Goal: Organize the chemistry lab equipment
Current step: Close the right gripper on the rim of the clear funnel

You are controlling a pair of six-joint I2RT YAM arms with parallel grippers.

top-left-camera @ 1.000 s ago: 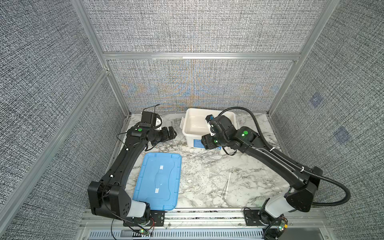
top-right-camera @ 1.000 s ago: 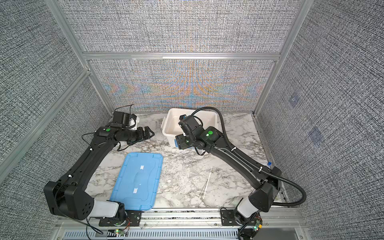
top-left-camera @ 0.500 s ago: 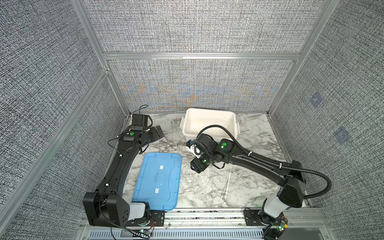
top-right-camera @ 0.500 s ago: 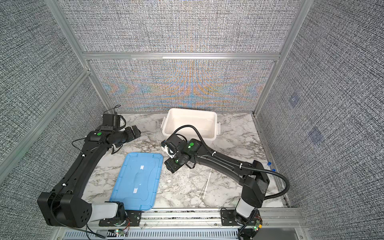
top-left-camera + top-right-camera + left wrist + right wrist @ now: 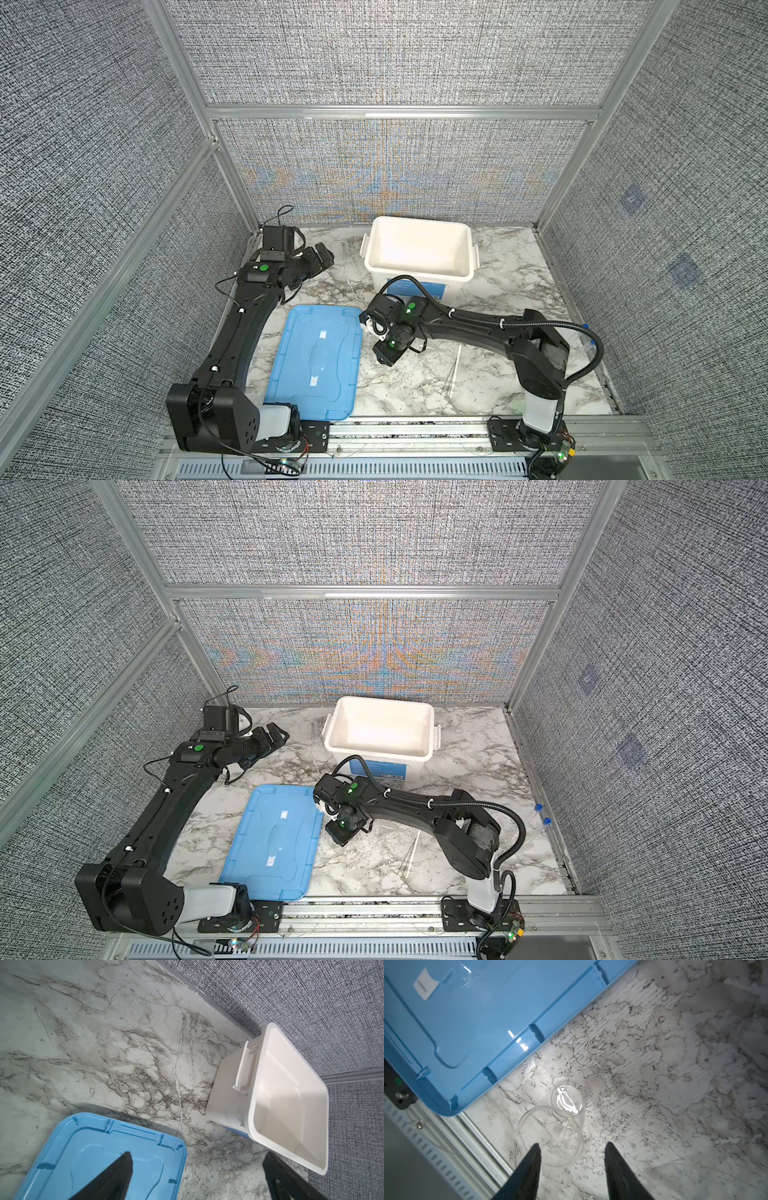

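Note:
A clear glass vessel [image 5: 556,1124] stands upright on the marble beside the blue lid's [image 5: 477,1012] edge. My right gripper [image 5: 572,1147] is open just above the table, its fingertips at the vessel's wide rim, gripping nothing. In both top views it [image 5: 384,355] [image 5: 338,835] hangs low beside the lid's right edge. Thin clear rods [image 5: 455,370] [image 5: 413,852] lie on the table to its right. Two blue-capped tubes [image 5: 540,814] rest by the right wall. My left gripper [image 5: 322,257] [image 5: 276,733] [image 5: 197,1159] is wide open and empty at the rear left.
The white tub [image 5: 415,272] [image 5: 376,750] [image 5: 251,1105] stands open at the back centre. The blue lid [image 5: 316,361] [image 5: 274,837] [image 5: 83,1157] lies flat at the front left. An aluminium rail [image 5: 415,428] runs along the front edge, close to the vessel.
My right arm swung from over the tub forward and down to the table beside the lid, and its jaws narrowed. My left arm pulled back toward the rear left corner.

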